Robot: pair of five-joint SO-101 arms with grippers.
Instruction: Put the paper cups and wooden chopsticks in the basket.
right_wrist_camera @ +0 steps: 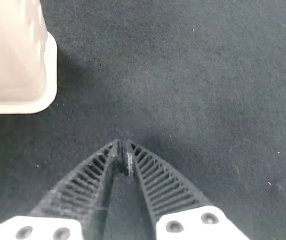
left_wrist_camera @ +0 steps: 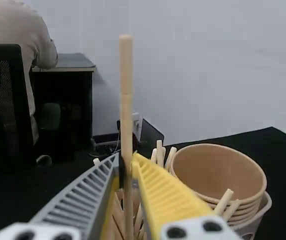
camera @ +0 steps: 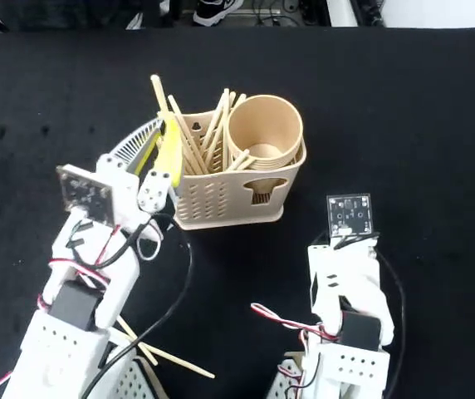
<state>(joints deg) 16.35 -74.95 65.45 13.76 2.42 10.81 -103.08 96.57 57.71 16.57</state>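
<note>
At lower left, loose chopsticks [camera: 164,355] lie on the table [camera: 420,125] by my left arm's base, so the job isn't finished; above them the left gripper [camera: 164,127] is clamped on one chopstick [camera: 158,90], held upright at the left edge of the basket [camera: 229,206]; I judge this the drop-in step; next I'd part the jaws so it falls among the sticks inside; the cups [camera: 264,125] sit stacked in its right half; at lower right, the right gripper [right_wrist_camera: 122,150] is closed on nothing.
</note>
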